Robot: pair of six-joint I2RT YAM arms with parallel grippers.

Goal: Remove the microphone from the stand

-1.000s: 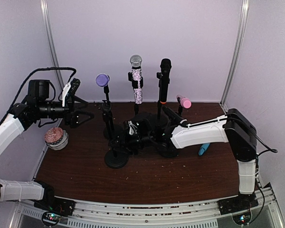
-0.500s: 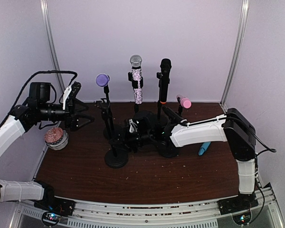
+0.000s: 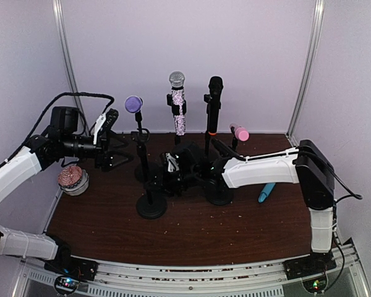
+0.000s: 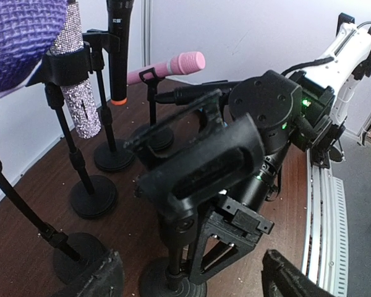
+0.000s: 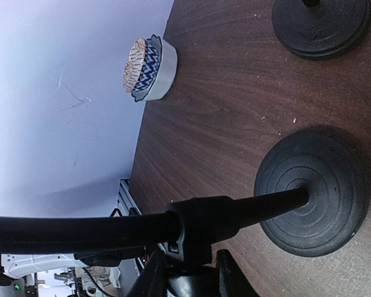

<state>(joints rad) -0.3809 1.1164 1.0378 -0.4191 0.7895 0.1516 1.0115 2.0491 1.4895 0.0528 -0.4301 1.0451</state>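
Note:
Several microphones stand in clips at the back: a purple-headed one, a glittery silver one, a black one and a pink one. In the left wrist view the purple head is close at the top left. A front stand carries a black clip that looks empty. My right gripper is shut on this stand's pole at its collar. My left gripper is open and empty, just left of the purple microphone's stand and facing the front stand's clip.
A patterned bowl sits at the table's left edge and shows in the right wrist view. A blue object lies on the table at the right. Round stand bases crowd the middle back. White walls enclose the table.
My left gripper has moved right, closer to the purple microphone's stand. The right gripper keeps its hold on the front stand's pole, which has barely shifted.

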